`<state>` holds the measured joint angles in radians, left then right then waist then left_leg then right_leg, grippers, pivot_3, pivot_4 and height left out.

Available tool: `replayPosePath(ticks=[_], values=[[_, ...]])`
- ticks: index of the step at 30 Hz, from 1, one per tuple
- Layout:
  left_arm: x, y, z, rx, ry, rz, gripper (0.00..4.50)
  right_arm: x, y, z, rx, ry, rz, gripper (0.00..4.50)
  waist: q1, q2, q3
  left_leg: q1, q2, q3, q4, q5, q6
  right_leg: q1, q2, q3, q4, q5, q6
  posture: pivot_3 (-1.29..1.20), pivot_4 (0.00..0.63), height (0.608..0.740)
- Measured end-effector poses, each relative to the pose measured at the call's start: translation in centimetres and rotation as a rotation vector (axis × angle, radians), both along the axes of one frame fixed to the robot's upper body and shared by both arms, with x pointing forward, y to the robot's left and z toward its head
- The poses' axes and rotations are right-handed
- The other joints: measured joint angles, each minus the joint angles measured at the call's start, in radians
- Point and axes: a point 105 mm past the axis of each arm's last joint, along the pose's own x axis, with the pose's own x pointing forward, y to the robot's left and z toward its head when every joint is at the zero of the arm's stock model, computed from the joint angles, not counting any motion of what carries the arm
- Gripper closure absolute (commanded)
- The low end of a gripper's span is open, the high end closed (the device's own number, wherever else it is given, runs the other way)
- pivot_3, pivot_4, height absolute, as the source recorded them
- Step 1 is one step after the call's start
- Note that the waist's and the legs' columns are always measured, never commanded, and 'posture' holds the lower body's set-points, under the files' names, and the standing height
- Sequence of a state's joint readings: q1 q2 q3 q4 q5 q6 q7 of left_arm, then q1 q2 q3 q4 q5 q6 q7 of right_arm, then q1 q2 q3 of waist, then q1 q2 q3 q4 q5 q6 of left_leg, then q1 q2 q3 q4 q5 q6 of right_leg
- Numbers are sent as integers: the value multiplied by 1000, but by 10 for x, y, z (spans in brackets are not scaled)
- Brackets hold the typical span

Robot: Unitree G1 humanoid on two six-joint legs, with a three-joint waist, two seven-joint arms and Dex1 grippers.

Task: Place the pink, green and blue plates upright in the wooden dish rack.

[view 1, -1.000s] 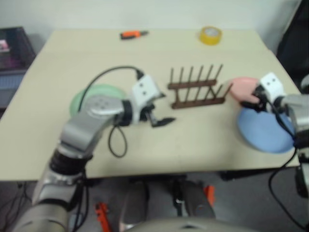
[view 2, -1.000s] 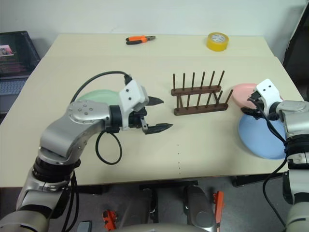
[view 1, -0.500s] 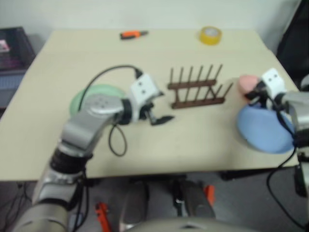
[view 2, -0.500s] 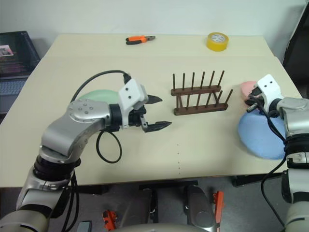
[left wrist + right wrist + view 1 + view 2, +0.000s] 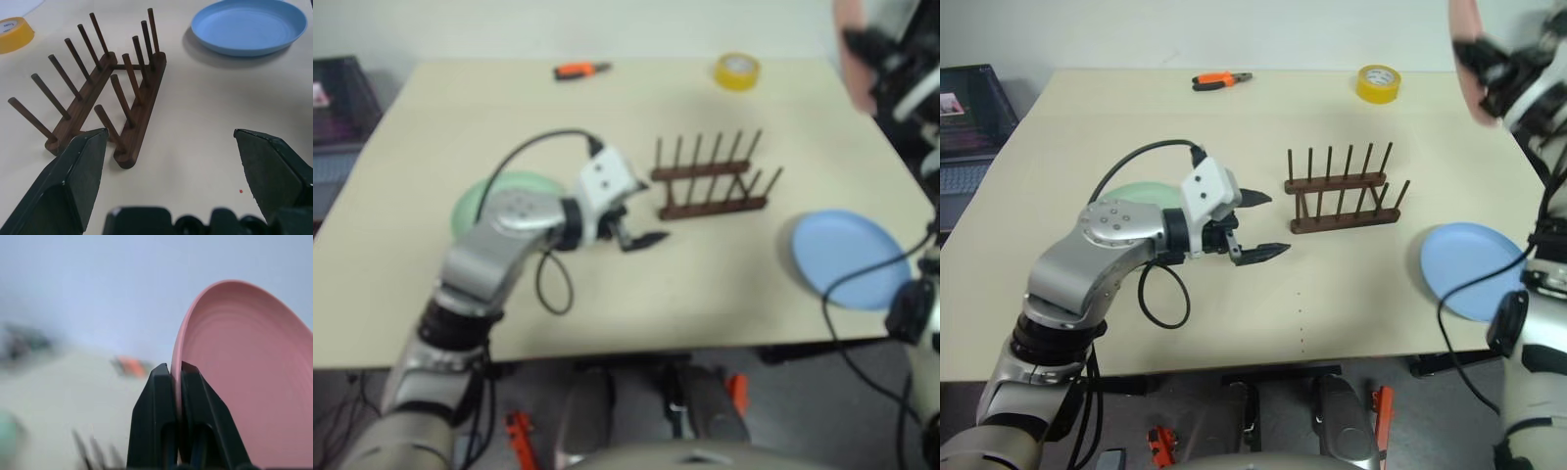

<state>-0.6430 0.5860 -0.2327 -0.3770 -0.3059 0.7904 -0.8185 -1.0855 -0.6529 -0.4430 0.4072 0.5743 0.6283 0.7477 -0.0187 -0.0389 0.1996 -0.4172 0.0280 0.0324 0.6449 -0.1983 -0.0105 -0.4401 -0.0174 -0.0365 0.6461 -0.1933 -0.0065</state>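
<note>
Before you: the right gripper point(image 5: 1477, 59) raised at the table's far right corner, clamped on the pink plate point(image 5: 1464, 44); the blue plate point(image 5: 1469, 269) flat beside the wooden dish rack point(image 5: 1344, 191), the left gripper point(image 5: 1259, 227) spread open nearby.

Your left arm point(image 5: 1097, 250) has silver-grey metal housings with a ring of screws on the round elbow cap, and a black cable loops beside it. Its wrist carries a white block with two dark dots. Your left gripper point(image 5: 1255, 230) has two pointed black fingers.
</note>
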Motion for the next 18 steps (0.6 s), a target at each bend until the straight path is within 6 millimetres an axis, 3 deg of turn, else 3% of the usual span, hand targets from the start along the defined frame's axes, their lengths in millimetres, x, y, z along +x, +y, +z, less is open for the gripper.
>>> replayPosePath(ticks=[3,8,18], values=[[0,-1,1,-2,-7,-4,0,-5,-12,13,214,11,82,4467,12,0,0,0,-1,1,0,0,0,1,-1,0,-1,0,-1,0,150,740],[0,-1,1,-3,-9,-4,0,4,-31,-6,569,158,224,4467,17,0,0,-1,-2,1,0,0,0,0,-2,2,-2,0,0,0,150,740],[0,-1,1,-6,-7,-4,0,17,-21,-37,644,366,291,4467,13,1,0,-1,0,1,-1,0,0,0,0,1,-1,0,0,0,150,740]])
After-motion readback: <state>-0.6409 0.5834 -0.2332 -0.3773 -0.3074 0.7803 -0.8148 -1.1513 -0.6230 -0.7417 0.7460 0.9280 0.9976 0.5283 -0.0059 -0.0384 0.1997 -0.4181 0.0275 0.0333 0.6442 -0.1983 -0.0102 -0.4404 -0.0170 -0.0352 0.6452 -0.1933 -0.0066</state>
